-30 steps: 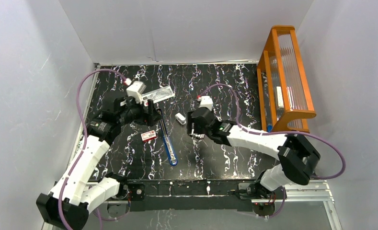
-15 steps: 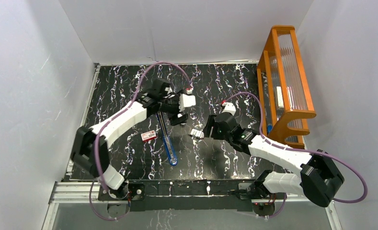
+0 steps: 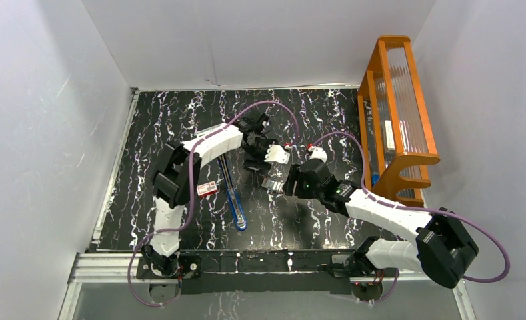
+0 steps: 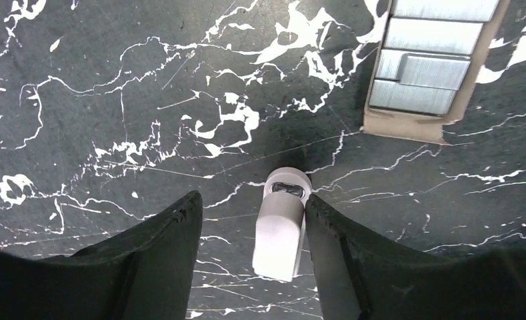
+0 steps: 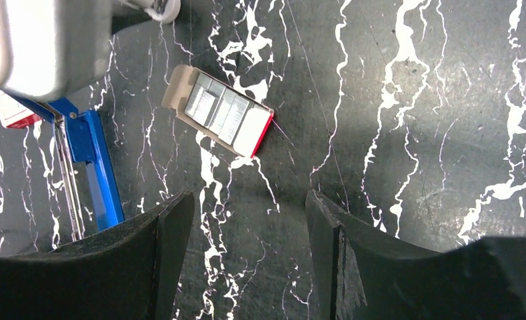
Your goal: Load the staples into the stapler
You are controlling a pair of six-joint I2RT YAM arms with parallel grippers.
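Note:
The blue stapler (image 3: 234, 198) lies hinged open on the black marbled table, its silver rail bared; in the right wrist view the stapler (image 5: 92, 160) is at the left. The staples (image 5: 217, 110) fill an open cardboard tray with a red end, lying ahead of my right gripper (image 5: 247, 197), which is open and empty. That tray (image 4: 428, 70) also shows at the top right of the left wrist view. The red-and-white sleeve (image 3: 207, 189) lies left of the stapler. My left gripper (image 4: 251, 200) is open around a small white rounded object (image 4: 281, 233), which touches only its right finger (image 4: 333, 240).
An orange wooden rack (image 3: 397, 107) with ribbed clear panels stands along the table's right edge. White walls close in the back and both sides. My two grippers (image 3: 267, 173) are close together at mid-table, the left wrist camera (image 5: 43, 47) looming in the right wrist view.
My left arm has swung from the table's left side to the centre, over the small white object, and its jaws have narrowed. The right gripper has drawn back a little from the tray.

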